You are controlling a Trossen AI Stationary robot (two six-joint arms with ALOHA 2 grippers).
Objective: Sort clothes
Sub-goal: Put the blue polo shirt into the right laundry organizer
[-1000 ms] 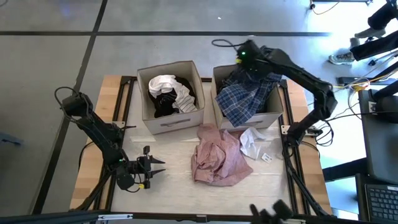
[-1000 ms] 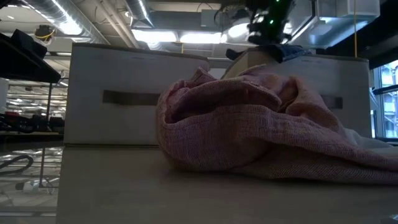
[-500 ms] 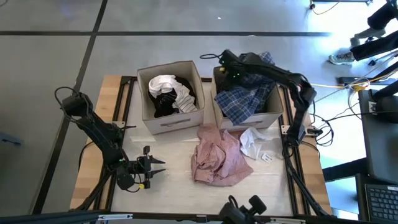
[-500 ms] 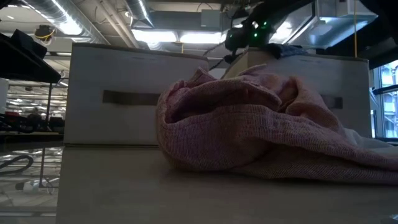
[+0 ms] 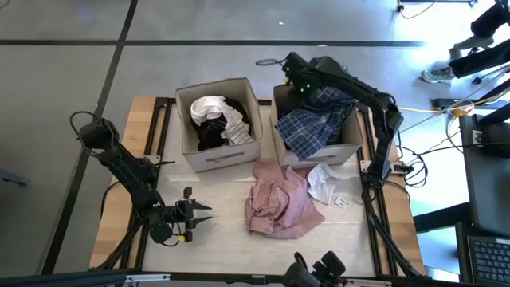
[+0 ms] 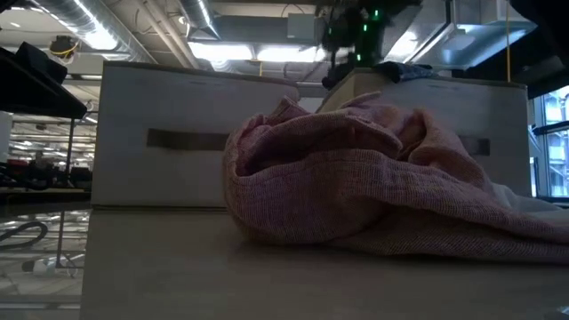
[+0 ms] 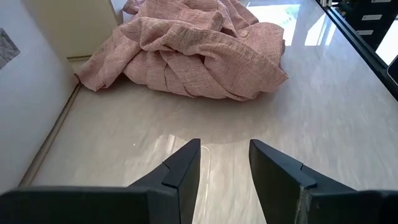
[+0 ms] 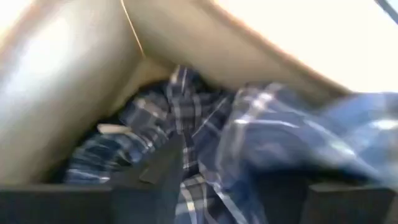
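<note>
At the desk's eight o'clock the left tool waits, fingers apart and empty. A box of black and white clothes sits at eleven, a pink garment lies at centre, and at one o'clock the right tool, state unclear, hovers over the box holding the plaid garment.

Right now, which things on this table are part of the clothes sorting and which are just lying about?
Part of the job:
- dusty-pink woven garment, crumpled on the table
- white cloth beside it
- blue-plaid shirt in the right beige fabric box
- black and white garments in the left beige fabric box

Just lying about:
- cables beyond the table's right edge
</note>
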